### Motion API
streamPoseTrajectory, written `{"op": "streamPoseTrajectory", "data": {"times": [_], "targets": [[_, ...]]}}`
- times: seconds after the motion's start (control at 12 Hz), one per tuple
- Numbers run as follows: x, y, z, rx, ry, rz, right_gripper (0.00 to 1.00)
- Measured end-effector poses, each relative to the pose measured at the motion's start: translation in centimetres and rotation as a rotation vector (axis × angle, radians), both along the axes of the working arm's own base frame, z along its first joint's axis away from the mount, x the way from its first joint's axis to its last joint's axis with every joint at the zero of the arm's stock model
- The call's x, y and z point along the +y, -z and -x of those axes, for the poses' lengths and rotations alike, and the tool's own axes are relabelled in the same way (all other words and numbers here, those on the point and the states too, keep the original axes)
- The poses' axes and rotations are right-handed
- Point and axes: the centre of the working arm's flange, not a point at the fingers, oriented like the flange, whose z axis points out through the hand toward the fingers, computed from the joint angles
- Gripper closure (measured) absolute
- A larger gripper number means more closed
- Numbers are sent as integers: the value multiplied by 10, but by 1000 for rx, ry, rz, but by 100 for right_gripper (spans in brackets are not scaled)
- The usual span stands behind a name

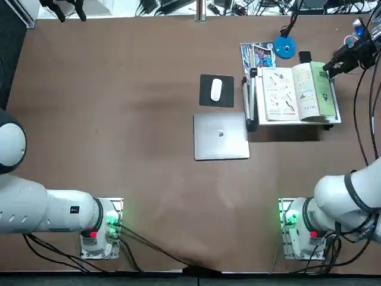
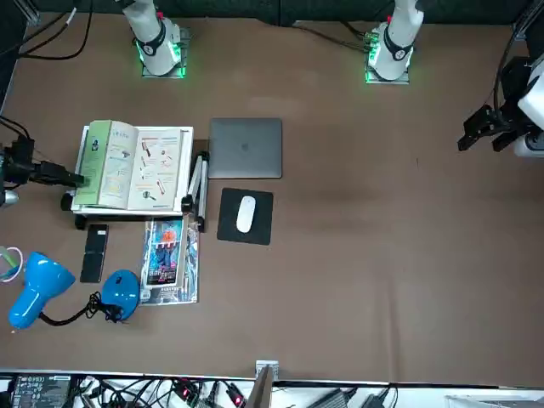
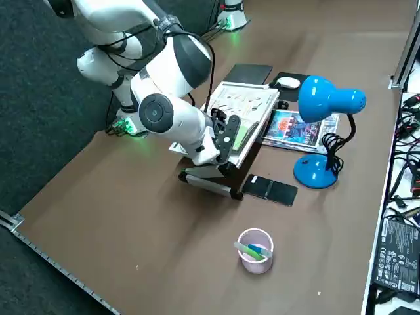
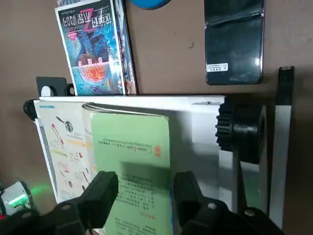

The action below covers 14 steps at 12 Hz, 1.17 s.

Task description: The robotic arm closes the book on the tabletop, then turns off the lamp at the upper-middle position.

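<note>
While the open book is lying on the white stand, showing small drawings and a green cover, the right tool is hovering at that cover, its fingers standing well apart, gripping nothing. One blue lamp, one laptop and one black phone are resting on the desk; one cup is holding two pens, green and blue.

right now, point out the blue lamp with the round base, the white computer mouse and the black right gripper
blue lamp with round base (image 2: 120,294): front view, on its disc base
white computer mouse (image 1: 216,90): top view, on its upper shell
black right gripper (image 4: 145,193): right wrist view, midway between its open fingertips
</note>
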Motion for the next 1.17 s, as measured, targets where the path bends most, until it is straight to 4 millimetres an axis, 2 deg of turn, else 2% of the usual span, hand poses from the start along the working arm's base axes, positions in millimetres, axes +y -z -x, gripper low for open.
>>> {"op": "streamPoseTrajectory", "data": {"times": [0.75, 1.17], "targets": [[-6, 22, 2, -7, -27, -7, 28], [-6, 25, 3, -8, -34, -12, 29]]}}
